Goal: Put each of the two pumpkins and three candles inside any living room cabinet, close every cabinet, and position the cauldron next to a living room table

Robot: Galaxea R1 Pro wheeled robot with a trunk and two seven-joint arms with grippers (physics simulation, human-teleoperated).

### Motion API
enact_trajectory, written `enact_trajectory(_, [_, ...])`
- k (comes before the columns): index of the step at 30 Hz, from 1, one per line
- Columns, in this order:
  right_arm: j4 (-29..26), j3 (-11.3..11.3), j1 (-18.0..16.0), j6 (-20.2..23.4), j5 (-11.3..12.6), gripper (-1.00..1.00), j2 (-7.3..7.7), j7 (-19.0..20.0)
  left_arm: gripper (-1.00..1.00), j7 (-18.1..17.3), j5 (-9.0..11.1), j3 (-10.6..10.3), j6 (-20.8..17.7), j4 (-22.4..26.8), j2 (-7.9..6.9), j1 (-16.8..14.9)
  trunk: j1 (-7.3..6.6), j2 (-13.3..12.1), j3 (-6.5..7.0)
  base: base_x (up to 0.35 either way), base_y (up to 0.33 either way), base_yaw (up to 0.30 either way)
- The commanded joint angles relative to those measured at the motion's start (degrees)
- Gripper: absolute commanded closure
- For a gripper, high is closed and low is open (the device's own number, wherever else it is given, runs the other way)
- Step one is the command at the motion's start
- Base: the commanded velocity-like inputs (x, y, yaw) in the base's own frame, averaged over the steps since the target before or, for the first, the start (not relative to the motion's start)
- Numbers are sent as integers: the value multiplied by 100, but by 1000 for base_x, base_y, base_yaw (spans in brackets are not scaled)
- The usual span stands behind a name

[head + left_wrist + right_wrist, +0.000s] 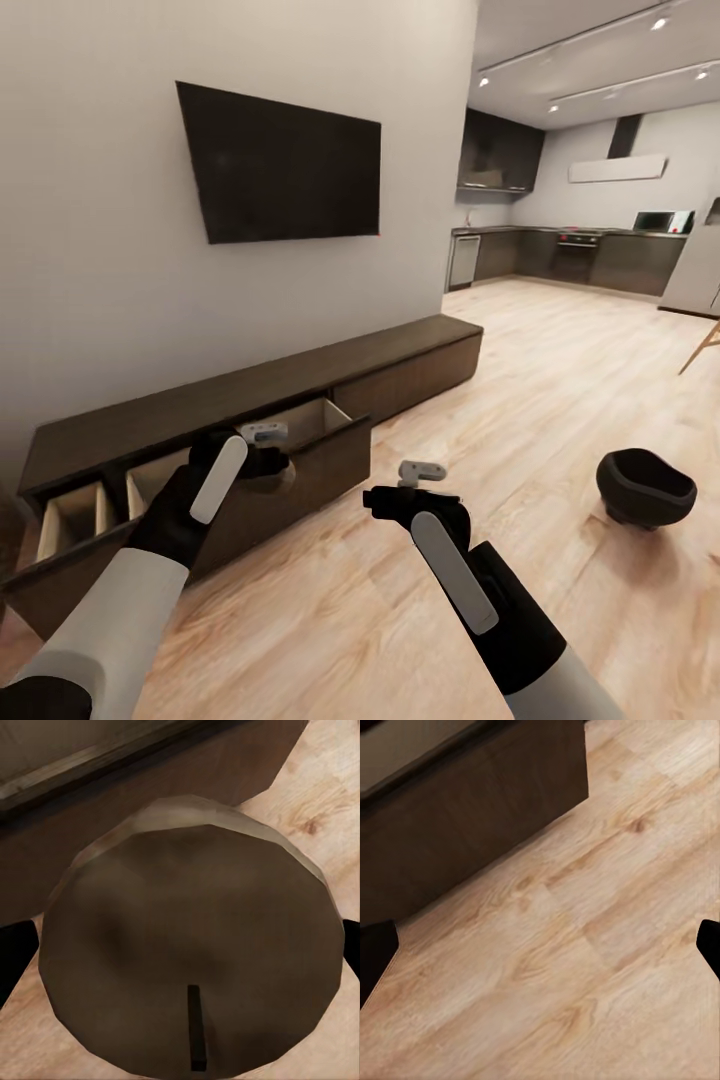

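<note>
Gripping what looks like a candle (191,952), left end effector (262,452) overhangs the cabinet (300,385); right end effector (540,937) gapes empty.

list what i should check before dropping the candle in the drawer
1. Candle held by left gripper: ok, it sits between the fingers.
2. Middle drawer open: ok, pale inside shows.
3. Candle over the drawer opening: not ok, left wrist view looks past it onto the drawer front and floor.
4. Right gripper clear of the drawer: ok, open over bare floor.
5. Drawer room for the candle: cannot tell, the inside is mostly hidden.
6. Cabinet shut afterwards: not ok yet, left drawer is open too.
</note>
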State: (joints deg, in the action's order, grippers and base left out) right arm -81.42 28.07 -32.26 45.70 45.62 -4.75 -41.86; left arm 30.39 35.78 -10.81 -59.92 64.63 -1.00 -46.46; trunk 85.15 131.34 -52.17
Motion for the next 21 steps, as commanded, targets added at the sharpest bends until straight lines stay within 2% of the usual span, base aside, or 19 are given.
enact_trajectory(1, [-6, 5, -6, 9, 52, -100, 0, -59, 100, 64, 52, -17, -8, 5, -6, -5, 2, 3, -6, 315, -1, 293])
enact_trajectory(10, [-17, 6, -5, 9, 52, -100, 2, -55, 100, 54, 52, -18, -8, -4, -5, -6, 2, 3, -6, 323, 0, 275])
enact_trajectory(14, [-221, 7, 0, 12, 52, -100, 13, -51, 100, 49, 52, -14, -8, -15, -6, -4, 2, 3, -6, 326, 0, 83])
enact_trajectory(15, [-437, 0, 6, 14, 54, -100, 26, -48, 100, 48, 52, -12, -8, -17, -6, -6, 2, 3, -6, 326, 0, 32])
enact_trajectory(18, [-783, -3, 143, 11, 49, -100, 44, -51, 100, 42, 52, -10, -8, -25, -6, -6, 2, 3, -6, 326, 0, 16])
enact_trajectory(21, [-893, -45, 274, 5, 45, -100, 56, -56, 100, 39, 52, -4, -8, -28, -6, -7, 2, 3, -6, 324, 0, 5])
